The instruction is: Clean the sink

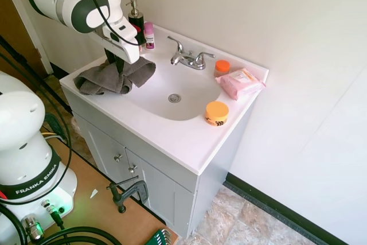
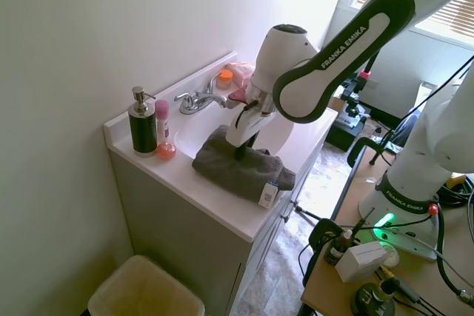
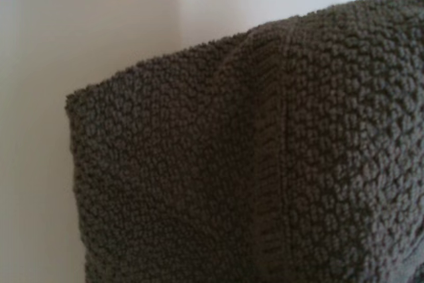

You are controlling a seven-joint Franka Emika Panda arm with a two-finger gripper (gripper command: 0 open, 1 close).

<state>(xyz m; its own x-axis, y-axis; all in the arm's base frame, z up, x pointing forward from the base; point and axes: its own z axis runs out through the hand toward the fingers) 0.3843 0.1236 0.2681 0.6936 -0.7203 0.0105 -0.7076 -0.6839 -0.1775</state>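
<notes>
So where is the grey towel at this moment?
The grey towel lies bunched on the vanity top beside the basin, near the soap dispenser. In the first exterior view it is at the sink's left end, with the hand down on it.

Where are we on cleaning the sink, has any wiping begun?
Nothing looks wiped yet. The grey towel lies bunched on the vanity top beside the basin, not in it. In hand: the claw is down on the towel; I cannot tell whether it has gripped. Left: carry the towel into the basin and wipe around the drain.
</notes>
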